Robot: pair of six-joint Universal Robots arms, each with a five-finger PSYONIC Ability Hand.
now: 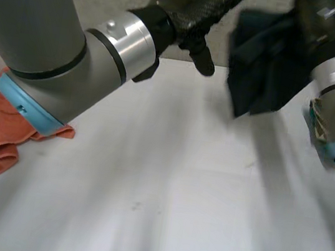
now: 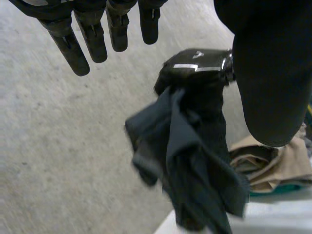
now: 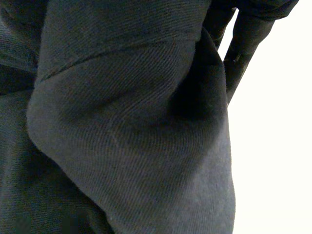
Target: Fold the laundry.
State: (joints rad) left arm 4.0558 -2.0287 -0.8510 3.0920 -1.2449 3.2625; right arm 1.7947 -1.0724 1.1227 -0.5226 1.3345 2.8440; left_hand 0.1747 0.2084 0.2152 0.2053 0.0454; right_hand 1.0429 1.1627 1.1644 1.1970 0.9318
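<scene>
the right hand (image 1: 324, 26) clamps a bunched dark cloth (image 1: 265, 64), which hangs in the air over the desk's (image 1: 177, 184) far edge. the left hand (image 1: 194, 9) hovers beside it, fingers straight, holding nothing. this looks like the pick-up step; next the cloth needs spreading flat on the desk.

Bright even light, glare on right hand (image 2: 197, 68)

Matt weave, glossy casing.
The dark cloth (image 3: 131, 136) shows a fine twill weave, matt; the right hand (image 2: 197, 64) has a glossy black shell; the table (image 1: 176, 196) is smooth white.
</scene>
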